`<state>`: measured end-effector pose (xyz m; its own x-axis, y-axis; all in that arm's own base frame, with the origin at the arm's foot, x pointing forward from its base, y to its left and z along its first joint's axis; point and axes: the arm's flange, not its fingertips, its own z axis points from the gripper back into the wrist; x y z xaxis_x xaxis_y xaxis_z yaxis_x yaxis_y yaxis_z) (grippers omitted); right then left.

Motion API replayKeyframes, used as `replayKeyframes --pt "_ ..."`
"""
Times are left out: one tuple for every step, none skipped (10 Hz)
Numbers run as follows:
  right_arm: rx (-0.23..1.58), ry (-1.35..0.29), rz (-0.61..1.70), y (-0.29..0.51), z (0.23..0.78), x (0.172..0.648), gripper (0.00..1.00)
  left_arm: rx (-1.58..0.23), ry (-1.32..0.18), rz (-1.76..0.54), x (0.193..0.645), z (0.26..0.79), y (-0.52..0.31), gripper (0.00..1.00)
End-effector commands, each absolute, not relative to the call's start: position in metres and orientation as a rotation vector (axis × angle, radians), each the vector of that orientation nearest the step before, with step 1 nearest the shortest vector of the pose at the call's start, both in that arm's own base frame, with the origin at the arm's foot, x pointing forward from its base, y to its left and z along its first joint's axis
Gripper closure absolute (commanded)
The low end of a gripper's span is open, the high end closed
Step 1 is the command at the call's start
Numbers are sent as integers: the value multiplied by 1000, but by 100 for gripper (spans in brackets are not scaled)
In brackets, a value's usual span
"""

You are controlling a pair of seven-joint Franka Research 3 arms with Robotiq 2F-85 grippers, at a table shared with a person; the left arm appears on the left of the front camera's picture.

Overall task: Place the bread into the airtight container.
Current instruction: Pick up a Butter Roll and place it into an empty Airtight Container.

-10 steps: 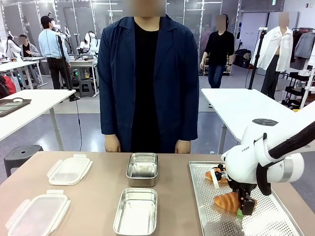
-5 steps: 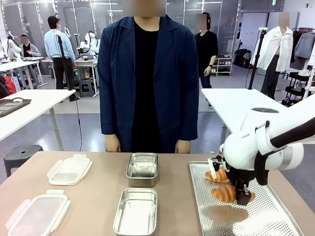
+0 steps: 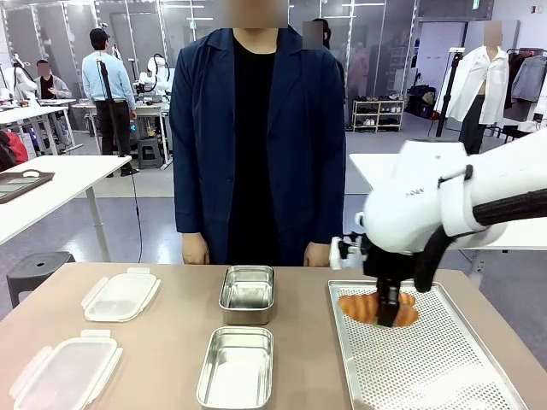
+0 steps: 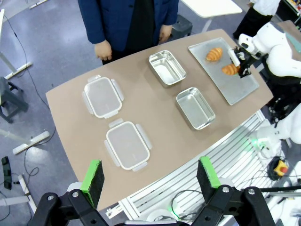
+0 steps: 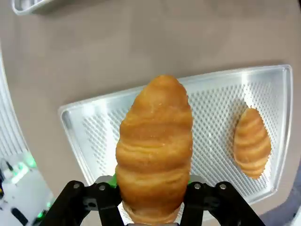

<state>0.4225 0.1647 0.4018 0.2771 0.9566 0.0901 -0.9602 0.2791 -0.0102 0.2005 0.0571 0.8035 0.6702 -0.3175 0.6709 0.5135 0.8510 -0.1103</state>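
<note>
The right tool (image 3: 389, 309) is clamped partway shut on a croissant (image 5: 154, 150), held clear above the far end of the perforated tray (image 3: 427, 367), where a second croissant (image 5: 252, 141) lies by the rim. A bare strip of table (image 3: 171, 342) separates the tray from two open-topped steel containers (image 3: 205, 376), with two clear lids (image 3: 120, 295) farther left. The left tool (image 4: 150, 174) hangs high above the table, jaws wide with nothing between them. The lettering on the right arm is too blurred to read.
</note>
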Motion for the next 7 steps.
replayKeyframes --pt "71 -64 1179 216 403 421 60 -308 -696 -484 201 807 56 0" --pt "44 -56 1191 246 404 418 60 -308 -696 -484 201 807 56 0" --pt "35 -45 1205 271 404 413 60 -308 -696 -484 201 807 56 0" --pt "40 -47 1216 291 404 408 60 -308 -696 -484 201 807 56 0" --pt "74 -54 1251 313 403 403 60 -308 -696 -484 201 807 56 0" --pt "86 -34 1232 339 400 397 60 -308 -696 -484 201 807 56 0" --pt "58 -17 1220 364 396 391 60 -308 -696 -484 201 807 56 0"
